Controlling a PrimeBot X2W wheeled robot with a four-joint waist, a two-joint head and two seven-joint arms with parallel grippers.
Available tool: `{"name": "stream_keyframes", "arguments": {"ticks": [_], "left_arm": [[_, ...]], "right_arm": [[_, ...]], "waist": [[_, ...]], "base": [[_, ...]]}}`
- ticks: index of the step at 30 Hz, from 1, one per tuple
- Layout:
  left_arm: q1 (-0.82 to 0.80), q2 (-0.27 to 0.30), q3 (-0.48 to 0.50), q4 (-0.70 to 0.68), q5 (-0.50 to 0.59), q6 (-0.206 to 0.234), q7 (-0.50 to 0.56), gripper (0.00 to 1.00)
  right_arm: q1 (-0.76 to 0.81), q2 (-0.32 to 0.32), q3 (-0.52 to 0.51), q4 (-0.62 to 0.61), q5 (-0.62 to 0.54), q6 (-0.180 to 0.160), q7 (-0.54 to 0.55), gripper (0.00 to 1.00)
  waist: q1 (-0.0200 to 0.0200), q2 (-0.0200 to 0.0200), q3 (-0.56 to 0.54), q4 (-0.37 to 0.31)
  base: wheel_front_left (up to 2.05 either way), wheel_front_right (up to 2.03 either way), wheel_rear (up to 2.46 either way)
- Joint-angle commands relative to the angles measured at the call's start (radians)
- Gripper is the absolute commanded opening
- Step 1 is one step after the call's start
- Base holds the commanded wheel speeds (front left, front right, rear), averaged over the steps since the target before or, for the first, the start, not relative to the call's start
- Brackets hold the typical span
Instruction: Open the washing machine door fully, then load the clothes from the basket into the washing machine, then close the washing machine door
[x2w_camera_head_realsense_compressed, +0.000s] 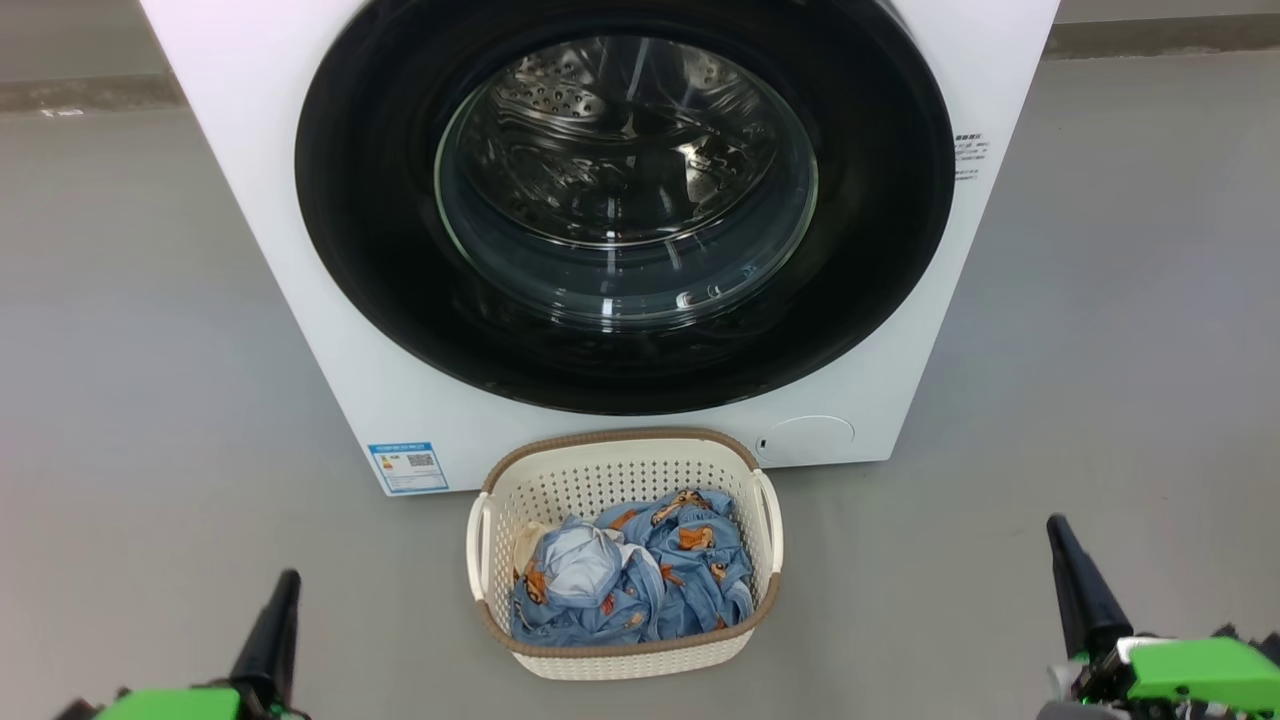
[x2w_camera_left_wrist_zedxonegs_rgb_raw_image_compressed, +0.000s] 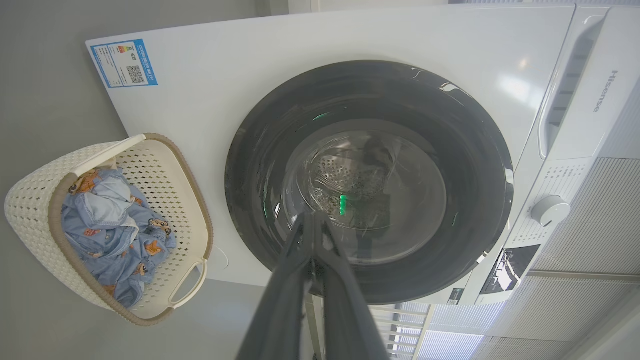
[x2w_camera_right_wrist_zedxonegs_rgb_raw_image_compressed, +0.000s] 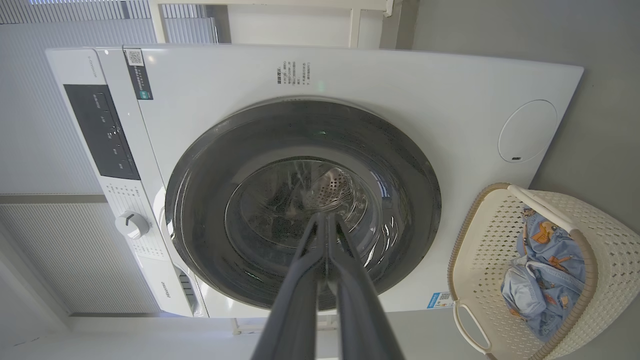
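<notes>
The white washing machine stands in front of me, its round black-rimmed door lying flat against its front. On the floor before it sits the cream basket, holding light blue clothes with orange-brown figures. My left gripper is low at the left of the basket, shut and empty. On the basket's right my right gripper is shut and empty too. In the left wrist view the left gripper points at the door; in the right wrist view the right gripper points at the door.
Grey floor spreads on both sides of the machine. A blue sticker marks its lower left front. The control panel and dial lie above the door. A ribbed pale wall panel is behind the machine.
</notes>
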Motion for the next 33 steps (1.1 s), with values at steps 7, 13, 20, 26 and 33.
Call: {"name": "stream_keyframes", "arguments": {"ticks": [7, 13, 20, 26, 33], "left_arm": [[0.033, -0.017, -0.008, 0.044, 0.001, 0.004, -0.006, 1.0], [0.034, -0.016, -0.022, 0.037, 0.004, 0.003, -0.023, 1.0], [0.035, -0.015, -0.034, 0.026, 0.018, 0.003, -0.043, 1.0], [0.034, -0.014, -0.043, 0.02, 0.042, 0.002, -0.061, 1.0], [0.032, -0.013, -0.051, 0.013, 0.09, 0.001, -0.081, 1.0]], "right_arm": [[0.032, 0.012, -0.001, 0.046, -0.001, 0.0, -0.006, 1.0], [0.035, 0.012, 0.003, 0.031, -0.005, 0.0, -0.024, 1.0], [0.04, 0.011, 0.01, 0.008, -0.03, 0.0, -0.044, 1.0], [0.041, 0.011, 0.019, -0.014, -0.072, 0.0, -0.062, 1.0], [0.041, 0.01, 0.032, -0.043, -0.158, 0.0, -0.082, 1.0]], "waist": [[0.0, -0.0001, 0.002, 0.0], [0.0018, -0.0001, -0.002, 0.0], [0.0, -0.0001, 0.0, 0.001], [0.0, -0.0001, 0.0, 0.001], [0.0, -0.0001, 0.001, 0.001]], "base": [[0.0, 0.0, 0.0], [0.0, 0.0, 0.0], [0.0, 0.0, 0.0], [0.0, 0.0, 0.0], [0.0, 0.0, 0.0]]}}
